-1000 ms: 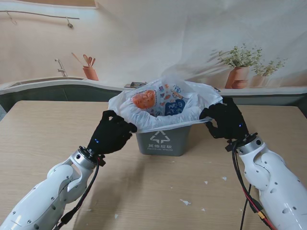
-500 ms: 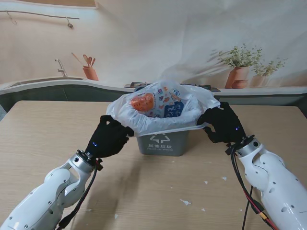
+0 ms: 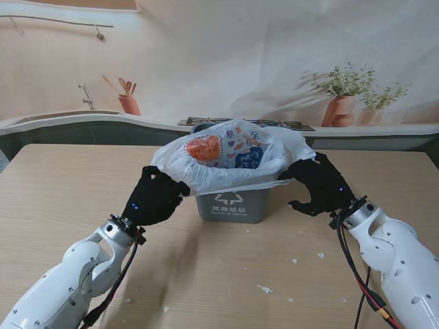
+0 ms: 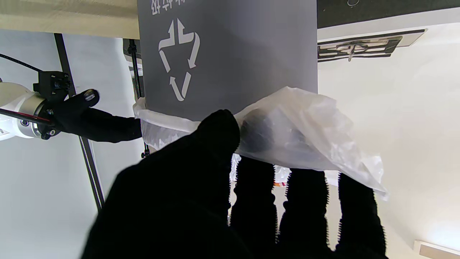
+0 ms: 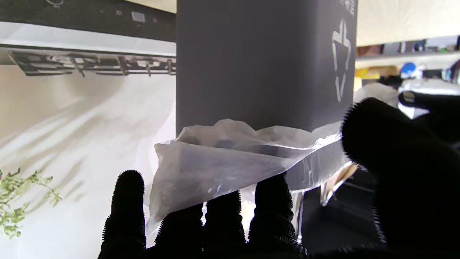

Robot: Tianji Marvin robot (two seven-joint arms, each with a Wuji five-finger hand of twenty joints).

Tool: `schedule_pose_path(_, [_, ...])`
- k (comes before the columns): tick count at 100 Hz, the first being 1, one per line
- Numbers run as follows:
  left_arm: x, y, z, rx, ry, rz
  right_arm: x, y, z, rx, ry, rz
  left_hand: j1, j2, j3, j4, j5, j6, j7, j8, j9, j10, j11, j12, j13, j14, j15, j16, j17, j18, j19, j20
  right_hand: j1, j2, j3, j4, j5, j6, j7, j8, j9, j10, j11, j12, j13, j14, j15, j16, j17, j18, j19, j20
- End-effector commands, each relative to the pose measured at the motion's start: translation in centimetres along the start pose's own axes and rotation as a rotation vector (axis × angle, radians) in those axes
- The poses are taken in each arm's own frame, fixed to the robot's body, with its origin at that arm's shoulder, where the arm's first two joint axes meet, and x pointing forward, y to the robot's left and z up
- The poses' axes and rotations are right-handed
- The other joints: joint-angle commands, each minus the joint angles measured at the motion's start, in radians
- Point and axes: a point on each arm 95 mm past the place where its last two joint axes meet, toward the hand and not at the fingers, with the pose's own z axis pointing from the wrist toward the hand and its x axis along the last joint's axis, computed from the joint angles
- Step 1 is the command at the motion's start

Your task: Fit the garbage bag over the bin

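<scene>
Two black-gloved robot hands are working a white garbage bag down over a grey bin standing on a wooden tabletop. The left hand is pinching the bag's hem against the bin's corner, thumb outside the film and fingers tucked under it. The right hand is holding the opposite hem draped over its fingers, thumb lifted clear (so its hold looks loose). The film is already lapping the rim beside each hand. Doing this well probably means drawing both sides downward evenly, keeping the hem taut so neither corner slips back off.
</scene>
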Motion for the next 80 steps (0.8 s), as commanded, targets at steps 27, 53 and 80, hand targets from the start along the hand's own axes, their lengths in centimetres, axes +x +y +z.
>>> schedule_pose_path(27, [-0.7,0.4,-0.5,-0.028,-0.012,0.015,0.0,0.4,-0.5,-0.070,-0.001,0.131,0.012,-0.001,0.030,-0.008,0.051,-0.010,0.094,0.015,0.021,0.018,0.020,0.025,-0.003,0.032,0.010,0.023,-0.010,0.029,-0.021,-0.009,-0.105,0.249,-0.359,0.111,0.082,-0.014,0.004,0.020,-0.134,0.052,-0.078,-0.048,-0.075,0.110,-0.074,-0.045,0.043,0.017,-0.253,0.168])
schedule_pose_path(53, [-0.7,0.4,-0.5,-0.029,-0.009,0.020,1.1,1.3,-0.6,-0.215,-0.041,0.326,0.017,0.001,0.024,-0.008,0.052,-0.009,0.096,0.017,0.020,0.019,0.019,0.027,-0.004,0.033,0.011,0.024,-0.010,0.029,-0.021,-0.009,-0.129,0.262,-0.308,0.121,0.120,-0.020,-0.009,0.014,-0.101,0.054,-0.077,-0.046,-0.069,0.112,-0.076,-0.046,0.055,0.015,-0.292,0.214])
schedule_pose_path(80, [-0.7,0.4,-0.6,-0.030,-0.009,0.025,1.5,2.7,-0.5,-0.316,-0.045,0.331,0.020,0.002,0.022,-0.007,0.052,-0.009,0.095,0.017,0.019,0.019,0.018,0.027,-0.004,0.033,0.010,0.024,-0.009,0.029,-0.021,-0.009,-0.043,0.258,-0.342,0.124,0.089,-0.018,0.026,0.048,-0.067,0.052,0.002,-0.010,-0.061,0.115,-0.009,-0.013,0.073,0.013,-0.303,0.268])
